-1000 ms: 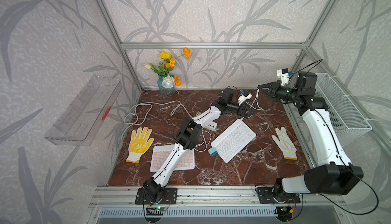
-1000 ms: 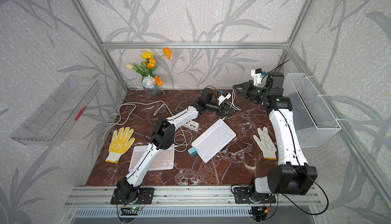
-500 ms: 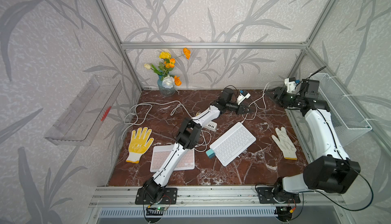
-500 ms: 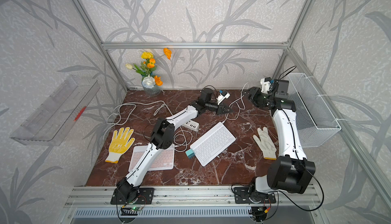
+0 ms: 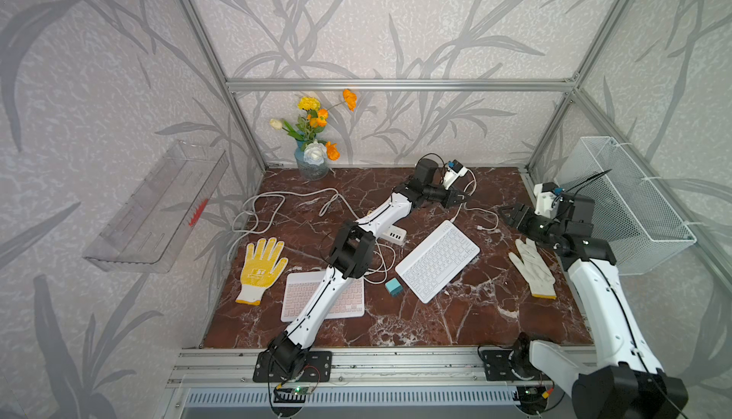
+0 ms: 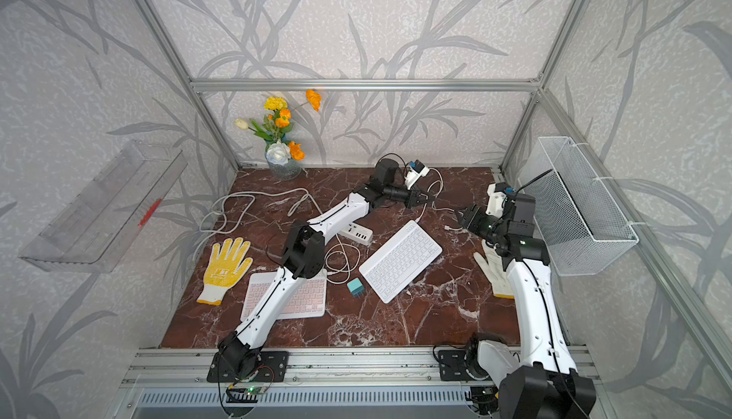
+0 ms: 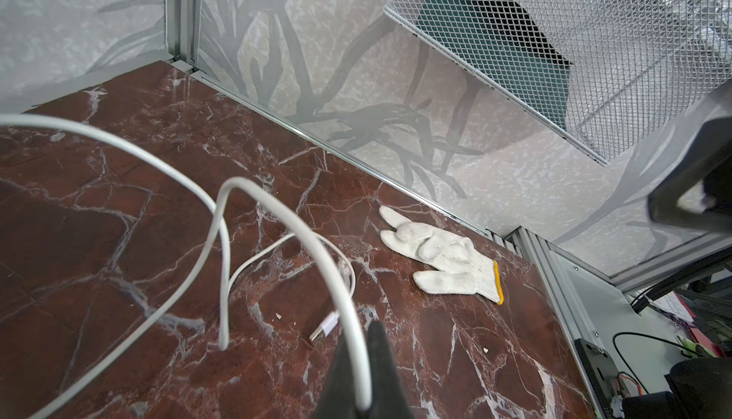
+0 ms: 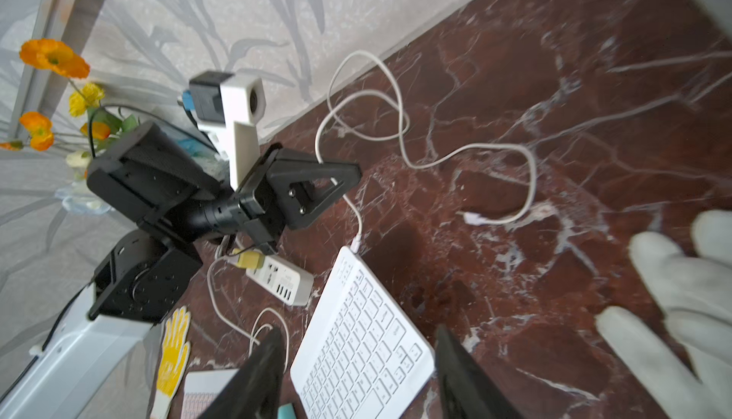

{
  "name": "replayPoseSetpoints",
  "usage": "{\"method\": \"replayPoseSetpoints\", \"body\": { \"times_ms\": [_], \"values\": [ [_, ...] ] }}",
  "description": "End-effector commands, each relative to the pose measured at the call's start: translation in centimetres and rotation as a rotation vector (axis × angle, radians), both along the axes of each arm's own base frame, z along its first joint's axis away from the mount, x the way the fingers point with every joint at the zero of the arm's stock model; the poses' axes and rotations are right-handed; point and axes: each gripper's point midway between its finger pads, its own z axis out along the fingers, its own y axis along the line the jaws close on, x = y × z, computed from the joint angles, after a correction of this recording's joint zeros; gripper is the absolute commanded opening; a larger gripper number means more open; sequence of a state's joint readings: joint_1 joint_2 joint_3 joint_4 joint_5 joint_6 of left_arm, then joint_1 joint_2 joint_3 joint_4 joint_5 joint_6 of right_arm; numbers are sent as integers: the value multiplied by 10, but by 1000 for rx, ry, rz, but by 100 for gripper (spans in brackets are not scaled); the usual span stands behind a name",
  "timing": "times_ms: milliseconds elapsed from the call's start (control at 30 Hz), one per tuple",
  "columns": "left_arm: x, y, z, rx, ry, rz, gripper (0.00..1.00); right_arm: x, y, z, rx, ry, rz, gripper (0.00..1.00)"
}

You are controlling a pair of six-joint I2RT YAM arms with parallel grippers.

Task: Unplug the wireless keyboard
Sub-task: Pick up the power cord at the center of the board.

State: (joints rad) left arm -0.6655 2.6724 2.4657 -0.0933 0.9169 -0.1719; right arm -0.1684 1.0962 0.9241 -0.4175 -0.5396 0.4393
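Observation:
The white wireless keyboard [image 5: 437, 260] [image 6: 400, 260] lies slanted mid-table. A white cable [image 7: 222, 238] is still seated in its far corner [image 8: 356, 244]. From there it rises into my left gripper [image 5: 459, 198] [image 7: 360, 341], which is shut on it well above the table. Past the grip the cable loops, and its free USB plug [image 7: 323, 328] [image 8: 473, 219] lies on the marble. My right gripper [image 5: 505, 212] [image 8: 358, 337] hangs open and empty right of the keyboard, near the plug.
A pink keyboard [image 5: 323, 300] lies partly under the left arm, beside a teal block [image 5: 394, 287] and a power strip [image 5: 392, 235]. There are a white glove [image 5: 532, 270], a yellow glove [image 5: 261, 266], a flower vase [image 5: 315, 155] and a wire basket [image 5: 622, 199] on the right wall.
My right gripper opened, let the cable end go and swung down and forward from the back. The plug dropped onto the table. My left gripper closed on the cable.

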Motion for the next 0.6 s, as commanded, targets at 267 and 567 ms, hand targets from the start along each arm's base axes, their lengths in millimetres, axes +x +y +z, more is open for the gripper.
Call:
{"method": "replayPoseSetpoints", "body": {
  "times_ms": [267,567],
  "values": [
    [-26,-7,38,3,-50,-55,0,55,57,-66,170,-67,265,56],
    [-30,-6,50,4,-71,-56,0,66,87,-108,209,-39,373,55]
  ]
}}
